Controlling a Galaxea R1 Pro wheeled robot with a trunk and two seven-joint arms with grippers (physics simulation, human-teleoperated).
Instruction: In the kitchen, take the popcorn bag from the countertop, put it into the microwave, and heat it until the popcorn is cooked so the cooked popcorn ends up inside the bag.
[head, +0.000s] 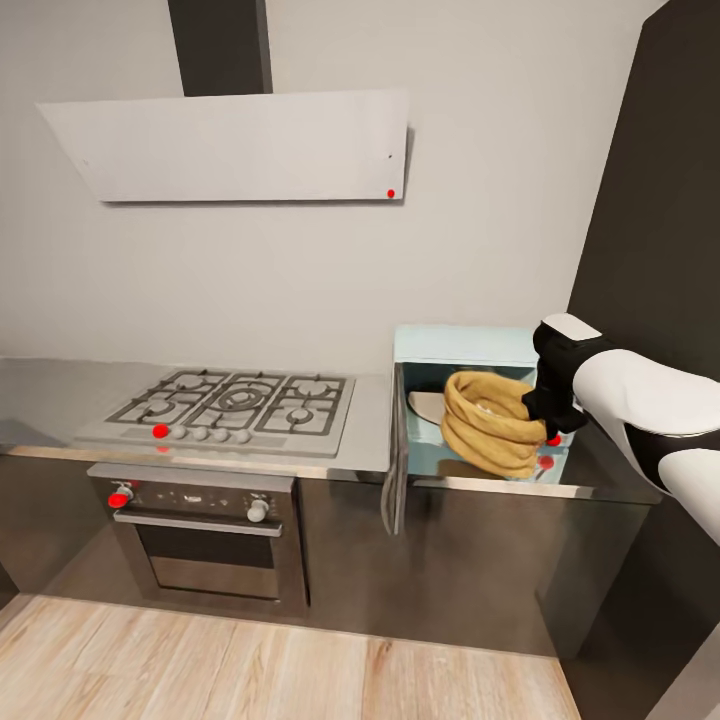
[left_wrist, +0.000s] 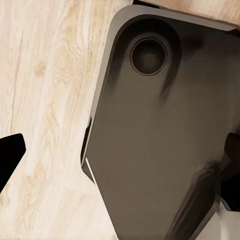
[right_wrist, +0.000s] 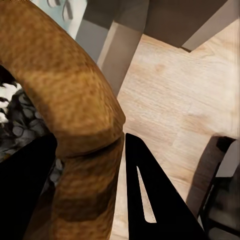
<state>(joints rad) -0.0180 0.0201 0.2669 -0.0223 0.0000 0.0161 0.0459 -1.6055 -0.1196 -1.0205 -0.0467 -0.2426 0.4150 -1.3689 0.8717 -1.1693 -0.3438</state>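
- Looking down from my head camera, I see the microwave (head: 470, 345) at right of centre, standing on the countertop (head: 60, 395) with its door (head: 396, 450) swung open toward the lower left. The popcorn bag (head: 487, 420) sits tilted in the microwave's opening, partly inside, mouth toward the upper left. My right arm reaches in from the right edge, white forearm bent, black wrist pointing down and left; my right gripper (head: 550, 412) meets the bag's right rim. To the left lie the gas hob (head: 235, 400), the built-in oven (head: 205, 540) under it and the pale hood (head: 240, 145) on the wall above. Wood floor (head: 250, 665) runs along the bottom.
- My left wrist camera adds what the head view lacks: my own dark base (left_wrist: 160, 135) over the wood floor, with a round recess near the upper middle. One black fingertip (left_wrist: 10, 155) of my left gripper pokes in at the left edge; I cannot tell how far its jaws stand apart.
- My right wrist camera gives the grip close up: the bag's thick brown rolled rim (right_wrist: 65, 100) runs between my two black fingers (right_wrist: 150, 195), which are clamped on it. Dark speckled contents show inside the bag at the left edge, unseen from the head.
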